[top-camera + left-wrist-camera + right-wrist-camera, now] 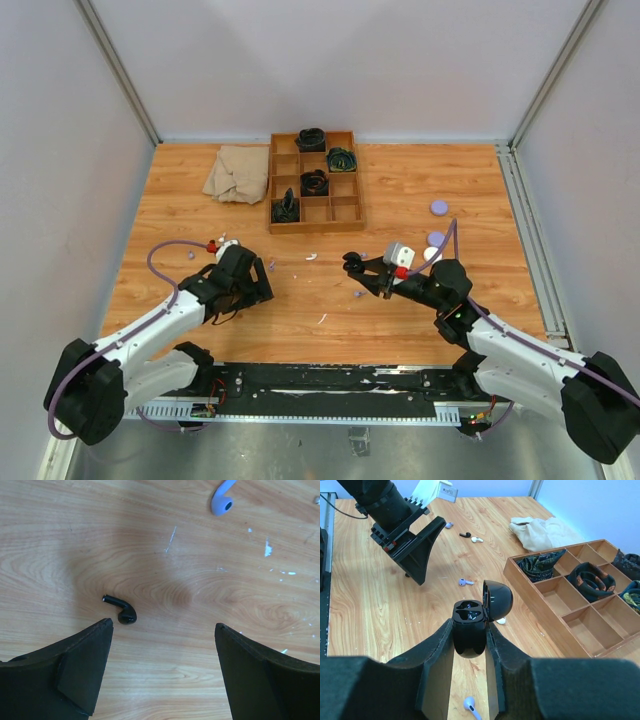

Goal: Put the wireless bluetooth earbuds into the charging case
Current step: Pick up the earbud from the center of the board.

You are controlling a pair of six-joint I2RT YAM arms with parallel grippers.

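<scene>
— How far along am I?

— Barely started, by my reading. Your right gripper (469, 635) is clamping the black charging case (468, 622) upright between its fingers. The lid (498, 599) is hanging open on the side away from the wrist. I am seeing no bud in the wells, though they are dark.

— And the left?

— Your left gripper (162, 627) is hovering with its jaws spread wide, holding nothing. The black earbud (122, 611) is lying on the table (150, 540) just ahead of the fingertip on the left of the wrist view. A lilac earbud (221, 500) is lying farther ahead, toward the other finger's side.

— What's remaining?

— Picking up and seating the buds. Every one I'm seeing is lying loose.
</scene>
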